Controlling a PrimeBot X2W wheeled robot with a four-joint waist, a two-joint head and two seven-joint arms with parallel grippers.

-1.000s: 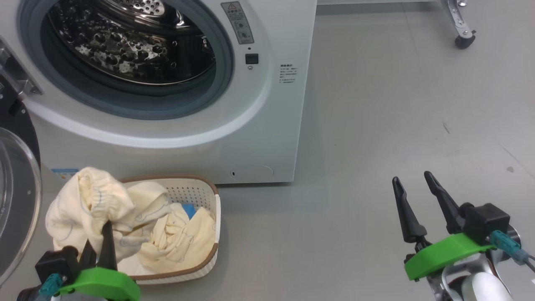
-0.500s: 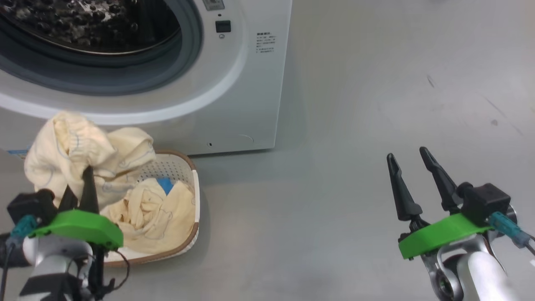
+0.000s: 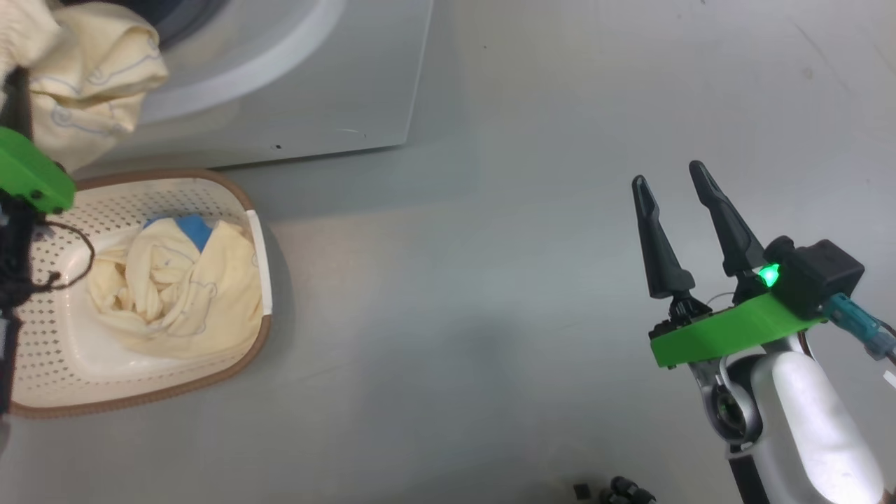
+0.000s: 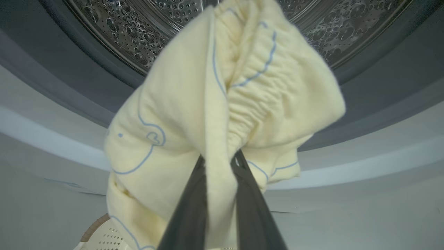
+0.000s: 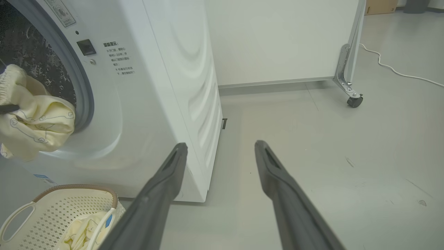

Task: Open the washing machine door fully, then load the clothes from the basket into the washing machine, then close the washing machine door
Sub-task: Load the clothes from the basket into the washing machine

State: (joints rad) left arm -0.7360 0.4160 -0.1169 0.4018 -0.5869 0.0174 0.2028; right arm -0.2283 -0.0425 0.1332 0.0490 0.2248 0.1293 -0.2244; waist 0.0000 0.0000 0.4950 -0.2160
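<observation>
My left gripper (image 4: 218, 158) is shut on a cream-yellow garment (image 4: 225, 104) with blue line prints, held up in front of the washing machine's (image 5: 166, 86) open mouth, just below the steel drum (image 4: 114, 27). In the head view that garment (image 3: 91, 77) hangs at the top left, above the basket (image 3: 260, 329). More of the clothes (image 3: 175, 287), with a blue patch, lie in the basket on the floor. My right gripper (image 3: 668, 176) stands open and holds nothing, over the bare floor to the machine's right. The washing machine door is out of view.
A grey rubber ring (image 4: 52, 69) rims the drum's mouth. Beyond the machine, a white panel stands on a metal leg with a caster (image 5: 353, 100), and a white cable (image 5: 399, 73) lies on the floor. Small dark parts (image 3: 616, 488) lie at the bottom edge.
The head camera has tilted down, so the machine has slid up and left. My left gripper has moved the garment from above the basket to the drum's mouth. The right gripper stays open.
</observation>
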